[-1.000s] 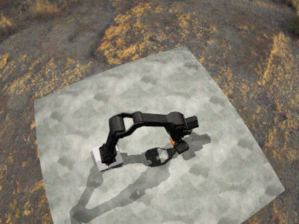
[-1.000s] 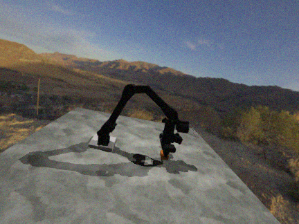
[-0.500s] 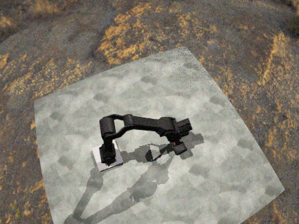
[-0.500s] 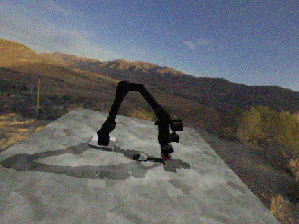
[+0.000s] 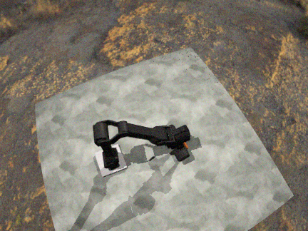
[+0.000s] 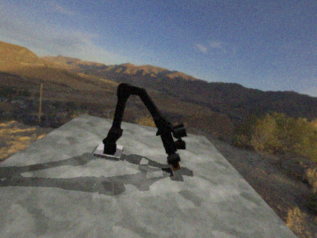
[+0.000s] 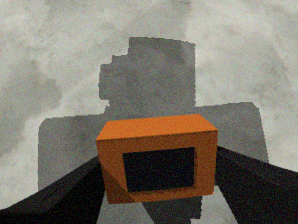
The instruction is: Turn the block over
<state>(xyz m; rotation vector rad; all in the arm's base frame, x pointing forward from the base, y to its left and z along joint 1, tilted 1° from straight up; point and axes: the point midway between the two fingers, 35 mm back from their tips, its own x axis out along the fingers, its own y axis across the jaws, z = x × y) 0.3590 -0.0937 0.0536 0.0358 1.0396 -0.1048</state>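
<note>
1. Top: the gripper (image 5: 185,145) (image 6: 175,167) (image 7: 157,157) is mostly under the arm; orange sliver of block (image 5: 185,145) (image 6: 178,166) (image 7: 157,165) shows at about 3 o'clock from the white base plate (image 5: 122,165) (image 6: 98,150). Too little block here to judge its turn, so I'd use this view for sideways drift only.
2. Exterior: block low, between 3 and 4 o'clock from the plate, near the table (image 5: 214,117) (image 6: 205,206) (image 7: 40,40). Can't tell if it touches. I'd want clear height before rolling; a corner catching could twist it in the grip.
3. Wrist: block at 6 o'clock in frame, clamped, fingers at its 9 and 3 o'clock sides. Dark panel faces the camera; probably the marked side, can't confirm. Grip looks even enough to turn with. I'd rotate slowly, keep the squeeze, bring the panel downward, lower until the block sits flat, then open gently. Releasing while tilted risks it tipping back.
</note>
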